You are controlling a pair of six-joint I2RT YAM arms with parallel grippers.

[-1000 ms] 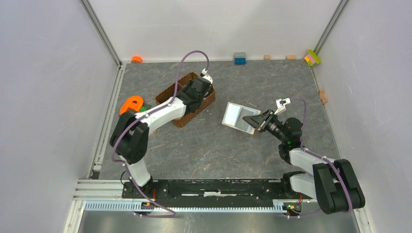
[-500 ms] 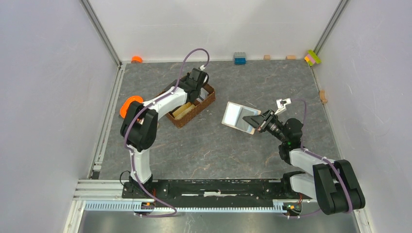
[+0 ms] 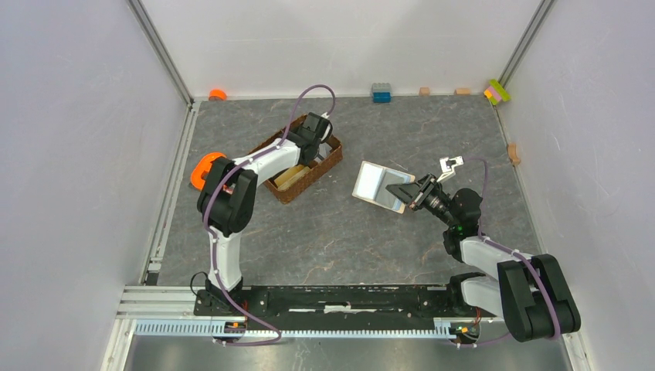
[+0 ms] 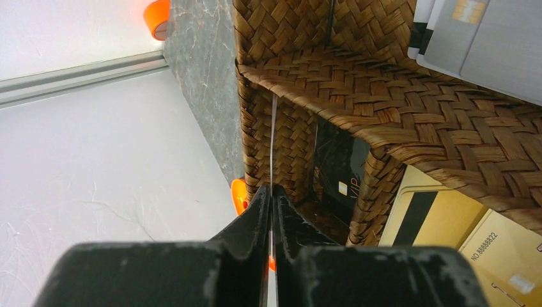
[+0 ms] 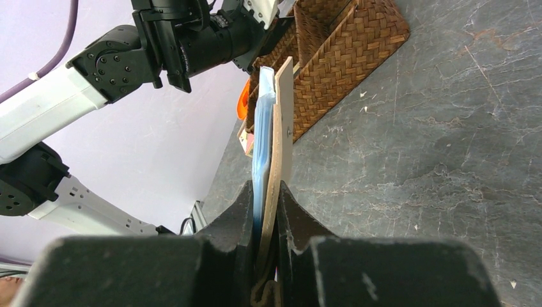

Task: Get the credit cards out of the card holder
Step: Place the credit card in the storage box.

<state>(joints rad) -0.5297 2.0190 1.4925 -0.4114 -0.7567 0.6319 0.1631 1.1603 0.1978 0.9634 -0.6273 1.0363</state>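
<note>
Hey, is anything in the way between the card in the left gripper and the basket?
Nothing visible does. The left gripper pinches the credit card edge-on over an open wicker basket compartment, beside a black card already inside it.

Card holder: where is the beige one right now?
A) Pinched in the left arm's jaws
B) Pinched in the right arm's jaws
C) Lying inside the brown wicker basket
B: the card holder sits clamped between the right arm's jaws, out to the side of the wicker basket, where the left arm is.
</note>
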